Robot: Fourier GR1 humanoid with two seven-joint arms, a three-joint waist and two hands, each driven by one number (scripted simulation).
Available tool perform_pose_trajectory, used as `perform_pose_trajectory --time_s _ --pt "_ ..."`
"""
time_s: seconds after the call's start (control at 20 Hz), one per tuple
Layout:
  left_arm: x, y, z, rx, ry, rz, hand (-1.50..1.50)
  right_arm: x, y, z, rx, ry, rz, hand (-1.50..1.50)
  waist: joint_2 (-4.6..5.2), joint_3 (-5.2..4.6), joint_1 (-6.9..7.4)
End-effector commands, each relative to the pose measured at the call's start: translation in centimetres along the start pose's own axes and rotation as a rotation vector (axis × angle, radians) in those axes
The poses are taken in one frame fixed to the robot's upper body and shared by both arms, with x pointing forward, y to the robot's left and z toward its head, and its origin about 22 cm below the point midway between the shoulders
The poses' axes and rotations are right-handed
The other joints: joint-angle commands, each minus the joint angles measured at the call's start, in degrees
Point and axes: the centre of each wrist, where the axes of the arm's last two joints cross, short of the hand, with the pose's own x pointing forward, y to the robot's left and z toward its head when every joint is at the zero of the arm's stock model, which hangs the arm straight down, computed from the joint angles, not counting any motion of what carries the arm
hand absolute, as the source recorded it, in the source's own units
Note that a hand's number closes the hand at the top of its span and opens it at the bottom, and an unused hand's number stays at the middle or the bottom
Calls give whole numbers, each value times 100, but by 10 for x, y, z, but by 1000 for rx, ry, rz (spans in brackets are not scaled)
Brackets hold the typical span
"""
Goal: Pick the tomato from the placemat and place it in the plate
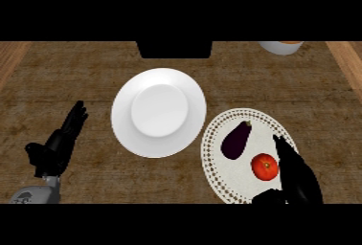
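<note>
Head view: tomato (265, 166) on the placemat (219, 158) lies just left of the open, empty right robot hand (297, 174).

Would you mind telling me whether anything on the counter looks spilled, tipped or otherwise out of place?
Nothing stands out. The tomato and eggplant lie on the placemat, and the white plate sits flat beside it.

The brown, wood-grained surface (84, 72) carried a round white ceramic plate (158, 112) near its centre. A round cream placemat with a perforated lace-like rim (216, 158) lay just beside the plate, on its right. A black rectangular object (174, 49) stood at the far edge. A pale round container (281, 47), partly cut off, stood at the far right.
</note>
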Motion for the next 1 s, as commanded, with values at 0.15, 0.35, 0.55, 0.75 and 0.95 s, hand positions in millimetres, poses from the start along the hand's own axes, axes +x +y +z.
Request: perform_pose_trajectory --time_s 0.15,0.35,0.55,0.75,0.95 --pt "-2 0 -6 2 7 8 0 5 9 -17 6 34 22 -150 0 -1 -5" --pt "3 -22 1 -22 -14 13 0 -10 41 -23 98 -44 29 150 0 1 12" --pt "-9 -5 -4 0 0 9 0 -3 17 -33 72 -91 32 150 1 -1 -3" --pt "6 0 15 -6 -15 7 0 -8 38 -42 49 -119 16 150 -3 2 33" --pt "10 7 9 10 1 4 0 -8 35 -28 -90 -188 88 150 -8 1 6"
